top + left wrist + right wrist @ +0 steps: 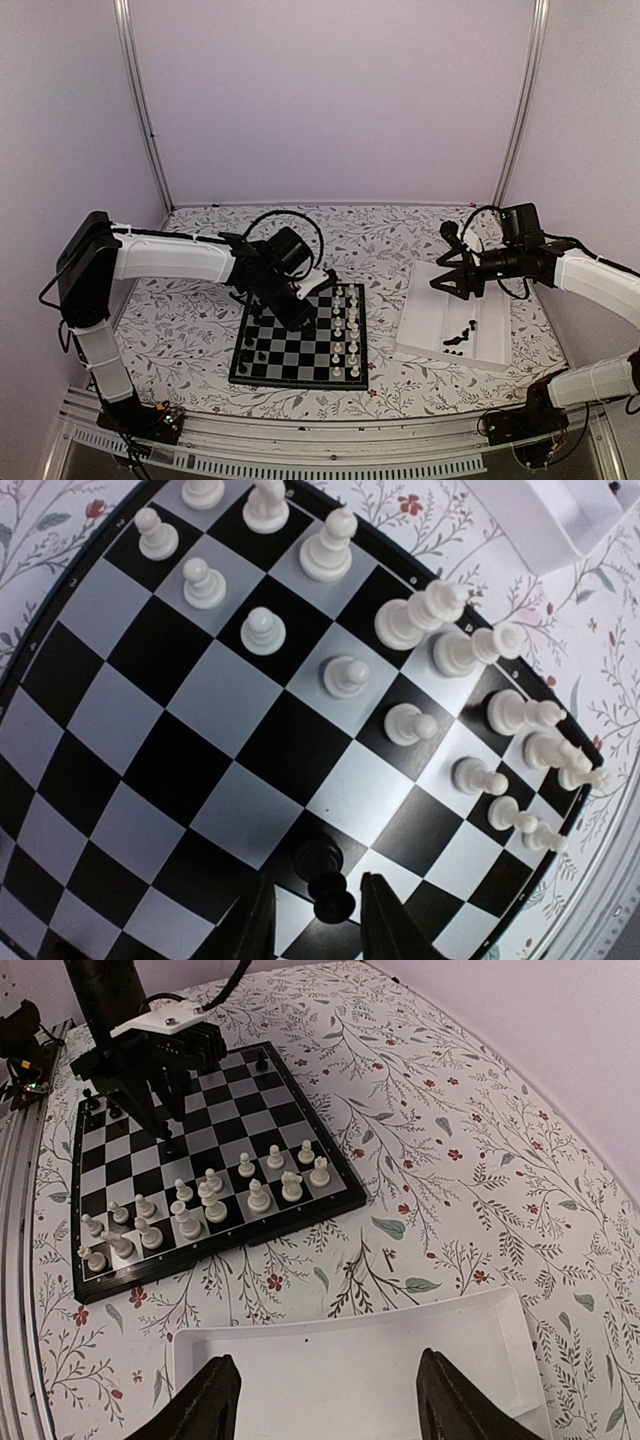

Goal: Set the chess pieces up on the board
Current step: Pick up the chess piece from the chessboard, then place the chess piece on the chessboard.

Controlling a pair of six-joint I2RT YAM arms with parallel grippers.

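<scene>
The board (290, 355) lies in front of the left arm, also seen in the left wrist view (200, 710) and the right wrist view (240, 1120). A black chess piece (325, 875) stands on a dark square between the fingers of my left gripper (318, 920). The jaws are open, and a narrow gap shows on each side of the piece. A few black chess pieces (250, 345) stand along the board's left side. Several more (462, 335) lie in the white tray (440, 320). My right gripper (328, 1400) hovers open and empty over the tray (330, 1360).
White pieces (345, 330) fill the two right-hand columns of the board, and they show close up in the left wrist view (345, 675). The left arm (165, 1050) reaches over the board's far side. The floral tablecloth (450, 1160) lies between board and tray.
</scene>
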